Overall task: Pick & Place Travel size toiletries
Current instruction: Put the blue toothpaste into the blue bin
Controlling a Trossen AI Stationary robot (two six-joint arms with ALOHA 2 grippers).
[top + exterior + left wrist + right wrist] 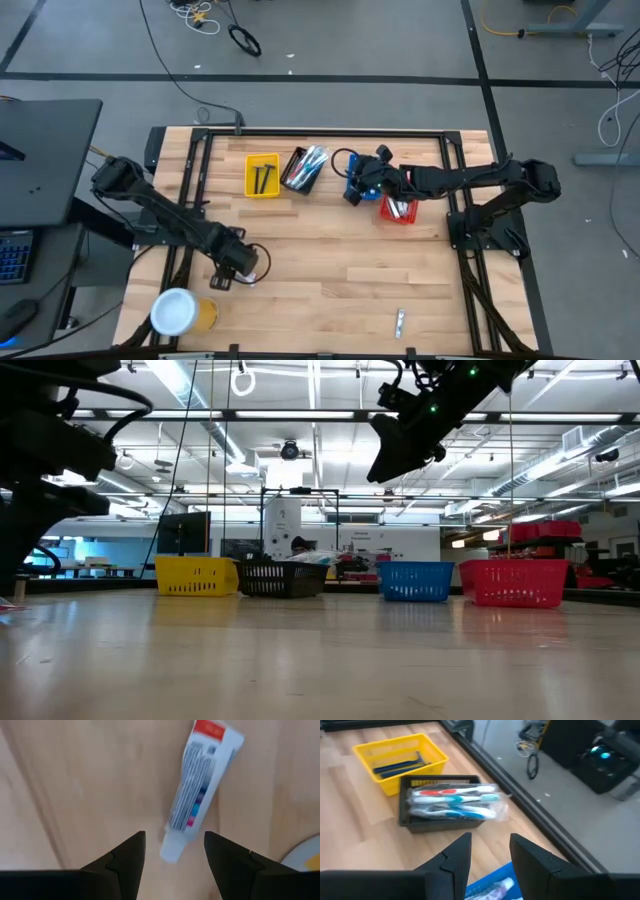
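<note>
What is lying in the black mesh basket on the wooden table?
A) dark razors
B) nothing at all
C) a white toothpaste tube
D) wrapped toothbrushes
D: the right wrist view shows wrapped blue-and-white toothbrushes piled in the black mesh basket, while the dark razors lie in the yellow mesh basket beside it.

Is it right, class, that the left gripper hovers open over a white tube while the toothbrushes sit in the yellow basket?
Not quite. The toothbrushes sit in the black basket; the yellow basket holds razors, as the right wrist view shows. The rest stands: the left gripper hovers open over a white tube.
</note>
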